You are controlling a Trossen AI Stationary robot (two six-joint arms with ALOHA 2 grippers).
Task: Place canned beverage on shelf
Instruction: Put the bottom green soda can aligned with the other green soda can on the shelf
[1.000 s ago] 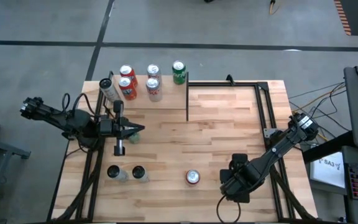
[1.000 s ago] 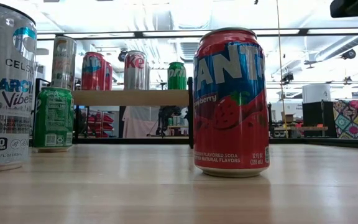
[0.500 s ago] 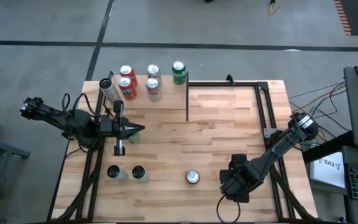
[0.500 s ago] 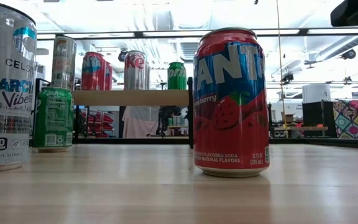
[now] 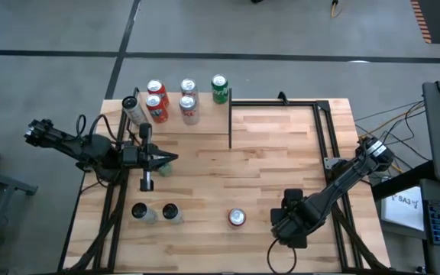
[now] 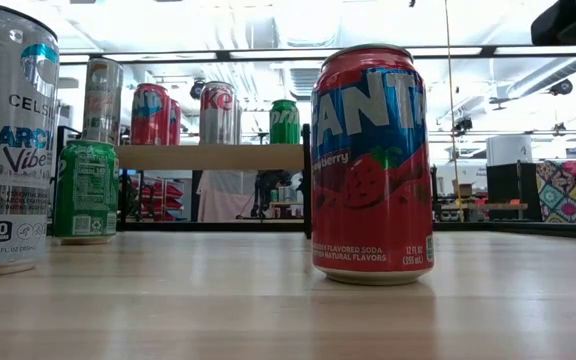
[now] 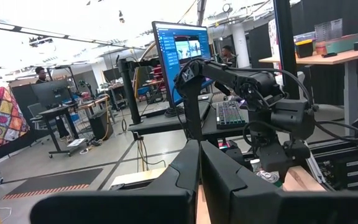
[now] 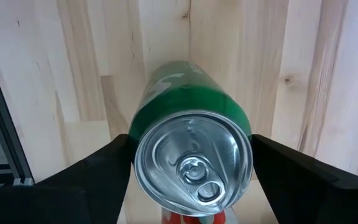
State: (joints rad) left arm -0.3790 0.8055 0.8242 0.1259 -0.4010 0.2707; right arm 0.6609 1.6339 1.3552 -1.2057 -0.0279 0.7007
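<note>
Right gripper is over the desk near the front edge, toward the front right corner. Right wrist view: its two fingers lie against opposite sides of a green can, seen lid-on, so the gripper reads as clamped on that can. Cannot tell whether the can's base rests on the wood or is lifted. A red Fanta can stands upright just beside this gripper, along the front edge. The shelf is at the far left corner and carries several upright cans. Left gripper hangs over the left side of the desk, fingers pressed together and empty, with a second green can below it.
</note>
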